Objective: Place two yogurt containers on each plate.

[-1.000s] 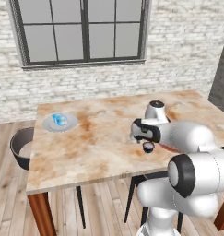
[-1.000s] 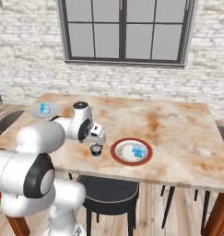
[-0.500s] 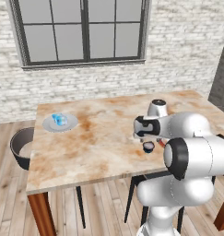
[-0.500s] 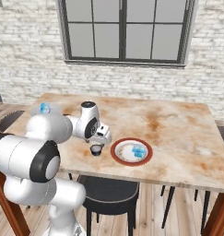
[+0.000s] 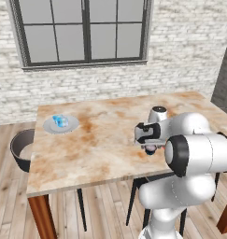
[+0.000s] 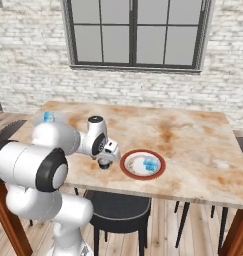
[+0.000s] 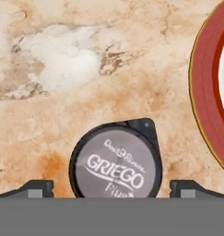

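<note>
Two spread fingers of the downward-pointing hand [image 7: 111, 188] straddle a yogurt container [image 7: 115, 161], not yet gripped, beside the red-rimmed plate [image 7: 206, 83].

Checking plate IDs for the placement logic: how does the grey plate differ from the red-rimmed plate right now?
Colour: the grey plate is plain light grey; the red-rimmed plate is white with a reddish-brown band.
Position: the grey plate sits near the table's far left corner; the red-rimmed plate sits by the near edge, beside the open tool.
Neighbours: a dark-lidded cup stands on the table by the red-rimmed plate, none by the grey plate.
Shared: both round, shallow, holding light-blue yogurt containers.
</note>
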Available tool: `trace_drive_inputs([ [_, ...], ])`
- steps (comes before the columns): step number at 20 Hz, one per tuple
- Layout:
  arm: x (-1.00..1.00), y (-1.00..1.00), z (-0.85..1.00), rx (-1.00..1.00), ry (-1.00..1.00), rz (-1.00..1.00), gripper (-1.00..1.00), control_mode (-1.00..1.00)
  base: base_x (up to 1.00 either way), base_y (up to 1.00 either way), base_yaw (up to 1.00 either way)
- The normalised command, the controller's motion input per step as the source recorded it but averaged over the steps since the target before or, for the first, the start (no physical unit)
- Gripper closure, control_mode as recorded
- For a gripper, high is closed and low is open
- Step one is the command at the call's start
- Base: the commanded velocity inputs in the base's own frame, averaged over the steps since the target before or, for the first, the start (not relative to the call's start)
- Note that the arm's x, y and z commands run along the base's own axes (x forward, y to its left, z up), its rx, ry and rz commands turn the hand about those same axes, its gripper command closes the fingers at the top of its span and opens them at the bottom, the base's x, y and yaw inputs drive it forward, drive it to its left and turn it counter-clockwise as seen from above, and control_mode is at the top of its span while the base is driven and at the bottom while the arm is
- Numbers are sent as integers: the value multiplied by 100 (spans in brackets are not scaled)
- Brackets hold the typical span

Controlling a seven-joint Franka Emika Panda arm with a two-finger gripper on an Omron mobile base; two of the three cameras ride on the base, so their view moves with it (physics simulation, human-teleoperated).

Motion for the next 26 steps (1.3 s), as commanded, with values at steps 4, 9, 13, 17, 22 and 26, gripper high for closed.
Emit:
trace_drive_inputs([
  [4,-1,0,-28,0,0,0,-100,-100,0,0,0],
  [9,3,0,-8,0,0,0,-100,-100,0,0,0],
  [13,12,0,-9,0,0,0,-100,-100,0,0,0],
  [17,0,0,-2,0,0,0,-100,-100,0,0,0],
  [22,0,0,0,0,0,0,100,-100,0,0,0],
  [26,13,0,13,-1,0,0,100,-100,0,0,0],
])
